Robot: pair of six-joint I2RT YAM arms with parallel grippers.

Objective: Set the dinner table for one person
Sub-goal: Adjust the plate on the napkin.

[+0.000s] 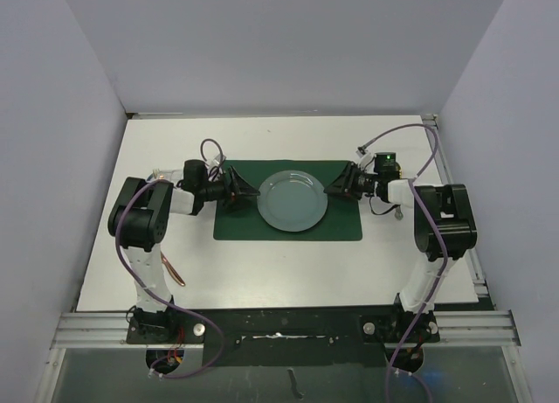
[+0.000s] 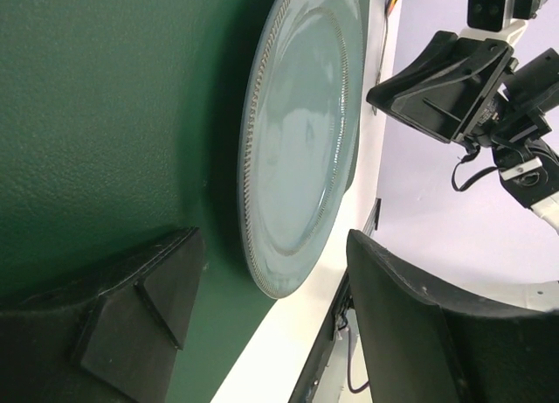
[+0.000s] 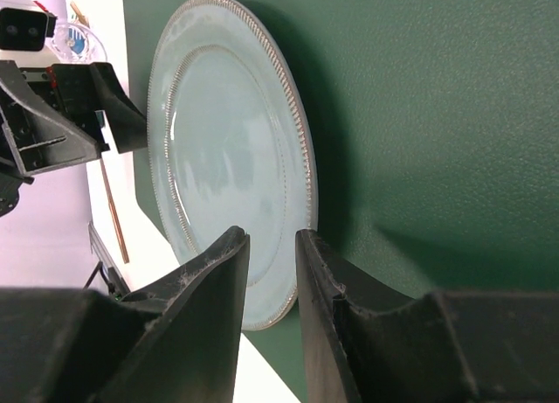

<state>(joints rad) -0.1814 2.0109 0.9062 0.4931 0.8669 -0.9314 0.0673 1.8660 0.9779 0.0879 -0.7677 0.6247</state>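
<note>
Top external, dinner table (image 1: 262, 272) under right tool (image 1: 332, 188)

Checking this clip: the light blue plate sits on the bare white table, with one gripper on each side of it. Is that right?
Not quite. The plate sits on the dark green placemat, not on the bare white table; the top external view shows this. The rest holds: the left gripper and the right gripper are on either side of it.

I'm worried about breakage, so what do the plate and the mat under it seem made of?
Plate: likely glazed ceramic, pale blue-grey and glossy; it shows soft reflections and a beaded rim. Mat: probably faux leather or vinyl, matte dark green, with a fine pebbled grain.
</note>
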